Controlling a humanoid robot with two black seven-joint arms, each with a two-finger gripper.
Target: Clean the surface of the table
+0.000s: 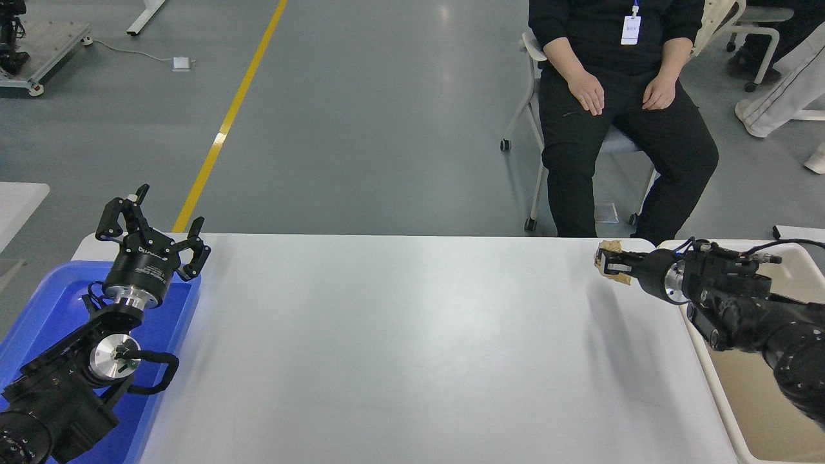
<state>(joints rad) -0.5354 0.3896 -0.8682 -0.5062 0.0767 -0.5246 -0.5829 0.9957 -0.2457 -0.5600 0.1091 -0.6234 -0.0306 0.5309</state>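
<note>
While right gripper (pixel 606 263) fingers clamp a tan scrap (pixel 611 246) — over table surface (pixel 399 335) | left gripper (pixel 155 225) parked — fingers apart

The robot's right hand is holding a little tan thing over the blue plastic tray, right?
Not quite. The robot's right hand is holding the small tan crumpled thing, but over the far right corner of the smooth white table surface, beside the beige rectangular bin. The blue plastic tray is on the left. The head view shows this.
</note>
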